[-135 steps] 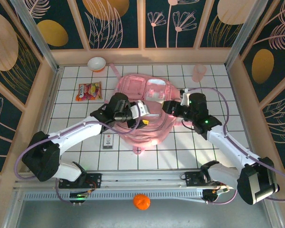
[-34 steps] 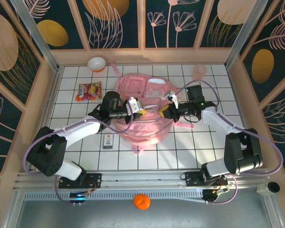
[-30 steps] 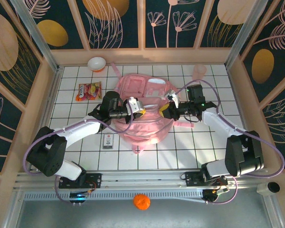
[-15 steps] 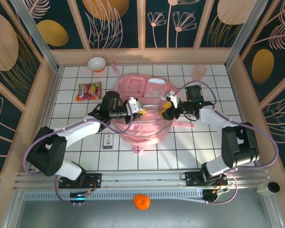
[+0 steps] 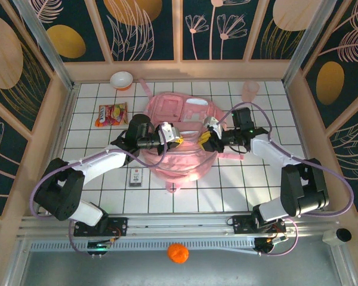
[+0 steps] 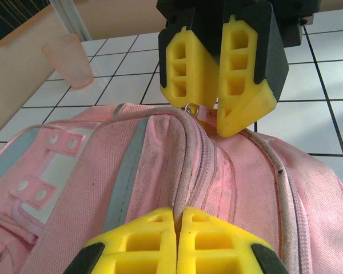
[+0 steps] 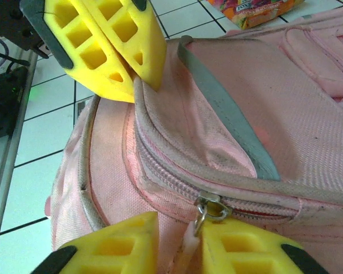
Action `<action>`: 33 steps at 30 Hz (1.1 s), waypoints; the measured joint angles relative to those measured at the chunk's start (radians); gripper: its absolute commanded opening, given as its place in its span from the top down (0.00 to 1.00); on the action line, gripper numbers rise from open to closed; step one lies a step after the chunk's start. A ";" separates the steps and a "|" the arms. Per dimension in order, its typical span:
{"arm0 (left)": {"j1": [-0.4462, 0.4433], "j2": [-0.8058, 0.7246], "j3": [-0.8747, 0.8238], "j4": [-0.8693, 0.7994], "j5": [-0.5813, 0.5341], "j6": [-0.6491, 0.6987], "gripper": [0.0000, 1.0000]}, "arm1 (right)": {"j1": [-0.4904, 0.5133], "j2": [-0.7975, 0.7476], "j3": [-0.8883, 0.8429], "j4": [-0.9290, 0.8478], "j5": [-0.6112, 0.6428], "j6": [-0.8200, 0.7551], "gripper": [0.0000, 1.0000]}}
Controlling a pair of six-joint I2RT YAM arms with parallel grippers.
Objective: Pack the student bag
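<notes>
The student bag [image 5: 178, 156], a big soft pink backpack, lies flat mid-table. My left gripper [image 5: 176, 142] is shut on the pale piping along the bag's top edge [image 6: 190, 171], its yellow fingers meeting around it [image 6: 176, 210]. My right gripper [image 5: 203, 140] faces it from the right. Its fingers [image 7: 179, 220] stand a little apart around the zipper pull [image 7: 208, 208], whose tab lies against the right finger. In the left wrist view the right gripper [image 6: 214, 114] is closing on that tab just behind the metal ring [image 6: 192, 107]. The zipper [image 7: 171, 171] looks closed.
A snack packet [image 5: 111, 114] and a white bowl [image 5: 121, 79] lie at the back left. A translucent pink cup [image 5: 249, 90] stands at the back right. A small card [image 5: 135, 176] sits left of the bag. An orange [image 5: 178, 252] rests beyond the front rail.
The right gripper has shifted slightly left along the bag's top and stays at the zipper pull. The right arm is still out at the right side. The left gripper has held still on the piping.
</notes>
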 measured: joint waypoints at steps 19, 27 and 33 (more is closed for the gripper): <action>-0.100 0.016 0.009 0.076 -0.296 -0.169 1.00 | 0.035 -0.067 0.002 0.017 0.124 0.380 1.00; -0.158 0.052 0.029 0.086 -0.496 -0.367 1.00 | 0.122 -0.114 -0.030 0.077 0.298 0.712 1.00; -0.184 0.071 0.046 0.097 -0.536 -0.471 0.79 | 0.136 -0.183 -0.082 0.122 0.386 0.915 1.00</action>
